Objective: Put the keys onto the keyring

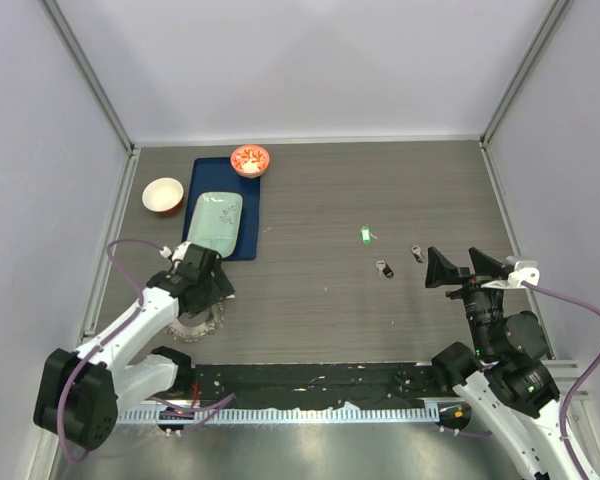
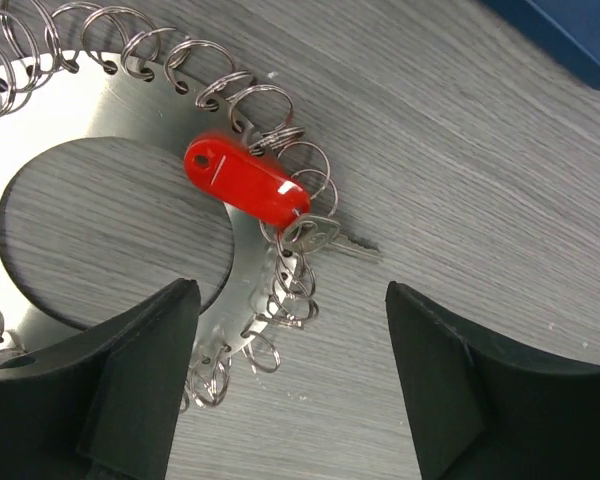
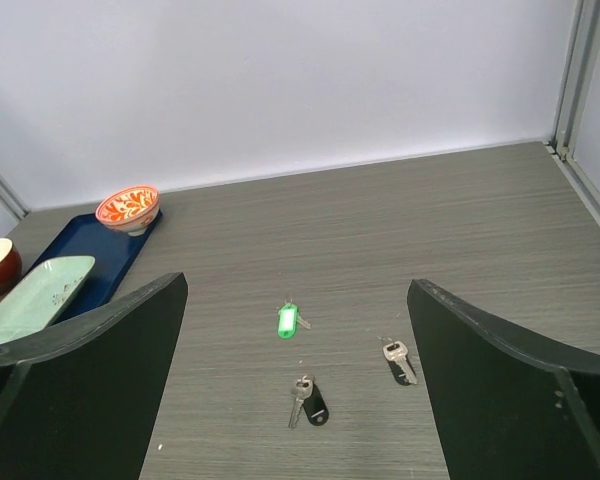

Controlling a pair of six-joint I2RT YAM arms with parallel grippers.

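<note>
The keyring (image 2: 110,110) is a flat silvery metal ring edged with small wire loops; it lies on the table under my left gripper (image 1: 202,280) and also shows in the top view (image 1: 195,322). A red-headed key (image 2: 245,183) lies on its rim, its metal blade (image 2: 325,235) among the loops. My left gripper (image 2: 290,380) is open just above the ring's edge. A green key (image 1: 364,235) and two dark keys (image 1: 384,268) (image 1: 417,253) lie mid-table. In the right wrist view they are the green (image 3: 288,320) and dark ones (image 3: 308,400) (image 3: 398,360). My right gripper (image 3: 295,385) is open, raised to the right of them.
A blue tray (image 1: 202,178) at the back left holds a pale green plate (image 1: 215,220) and a small red patterned bowl (image 1: 250,159). A red-and-white bowl (image 1: 163,195) stands left of the tray. A dark strip (image 1: 310,380) runs along the near edge.
</note>
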